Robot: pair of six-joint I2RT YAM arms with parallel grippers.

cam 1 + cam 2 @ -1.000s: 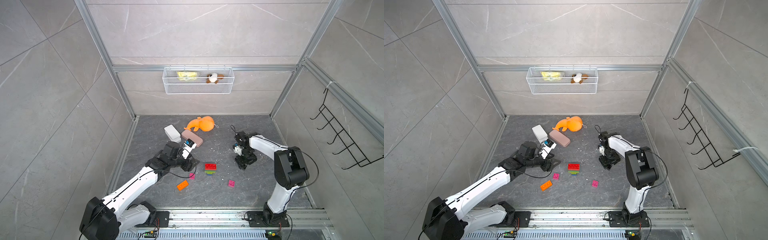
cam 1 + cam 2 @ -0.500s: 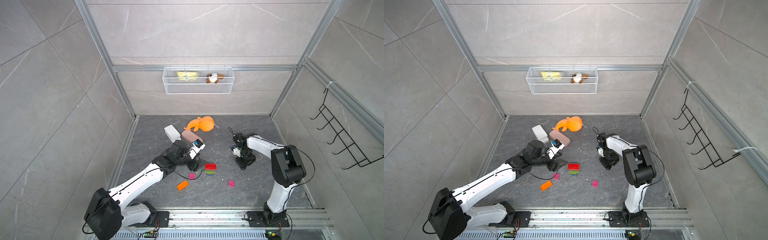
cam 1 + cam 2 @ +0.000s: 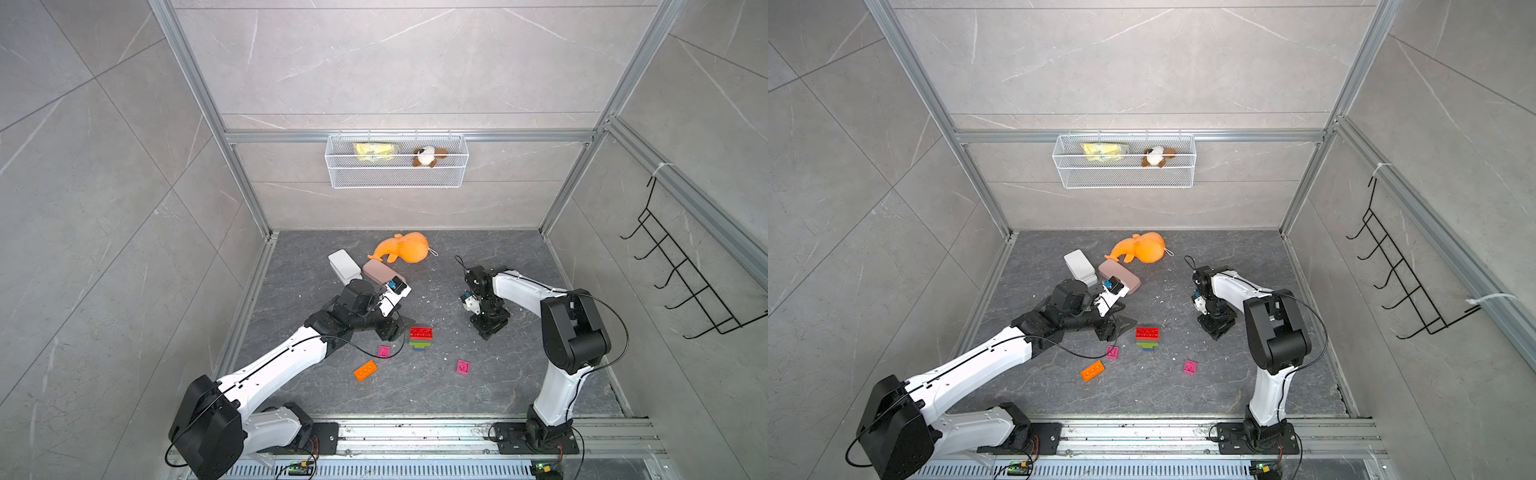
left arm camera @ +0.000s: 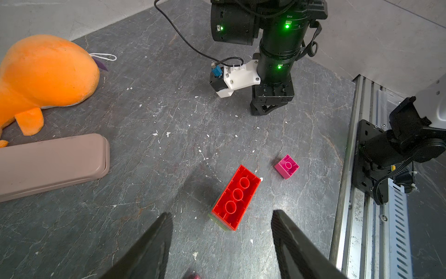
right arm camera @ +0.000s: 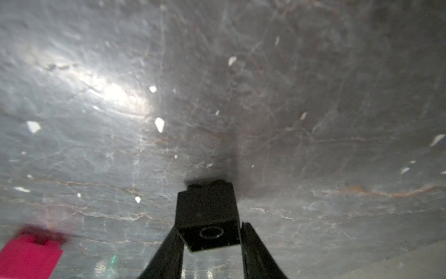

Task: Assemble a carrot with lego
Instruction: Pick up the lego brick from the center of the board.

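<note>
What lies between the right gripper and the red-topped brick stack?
Only bare grey floor with white flecks, seen in the left wrist view, separates the red-topped stack of plastic bricks from the right gripper, closed on a small black brick.

No text, label or number can be read. Small white print runs along the black base plate [image 4: 363, 137], seen from the left wrist, too fine to decipher.
</note>
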